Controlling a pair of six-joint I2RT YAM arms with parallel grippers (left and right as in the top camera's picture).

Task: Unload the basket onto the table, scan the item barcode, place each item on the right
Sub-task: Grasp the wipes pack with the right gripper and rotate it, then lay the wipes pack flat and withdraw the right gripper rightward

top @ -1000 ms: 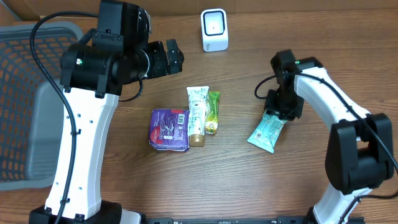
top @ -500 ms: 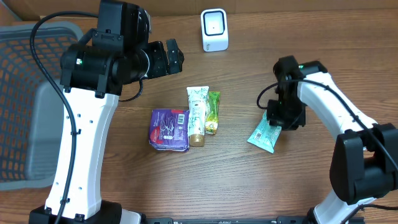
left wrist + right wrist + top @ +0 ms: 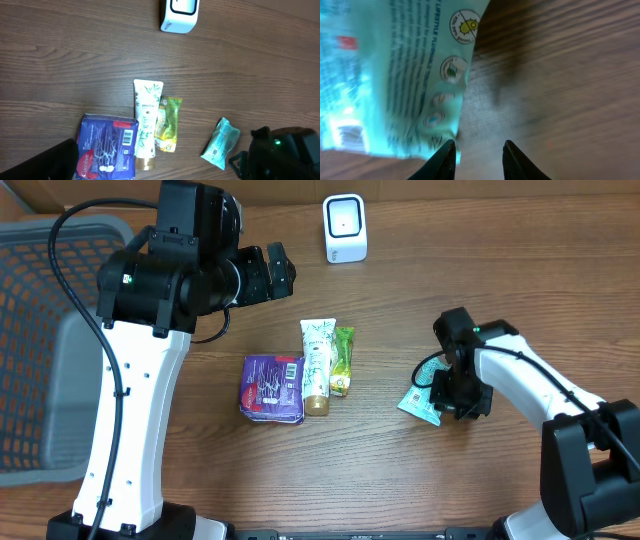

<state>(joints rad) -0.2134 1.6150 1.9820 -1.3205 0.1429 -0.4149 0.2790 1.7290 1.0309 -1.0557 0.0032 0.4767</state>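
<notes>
My right pincer [image 3: 477, 155] is low over the table [image 3: 400, 490], at about four o'clock on the overhead dial. Its jaws stand only a little apart and have hold of nothing; bare wood shows in the gap. The teal packet [image 3: 395, 75] lies flat just beside them, and one fingertip [image 3: 446, 156] sits at its corner, touching or nearly so. I judge I am down at this end because the thin edge seam is the easiest place to pinch a flat, soft packet.

The packet lies well apart from the scanner [image 3: 345, 228], which stands at twelve o'clock. A barcode [image 3: 214, 150] shows on the packet's upper face, so after the lift I expect only a tilt towards the scanner.

My left pincer [image 3: 277, 270] hangs wide open and empty, high at eleven o'clock. It seems parked there to stay clear and let its camera see the whole spread. The tube [image 3: 317, 365], green sachet [image 3: 342, 360] and purple pack [image 3: 272, 388] lie together near the centre, out of my way.
</notes>
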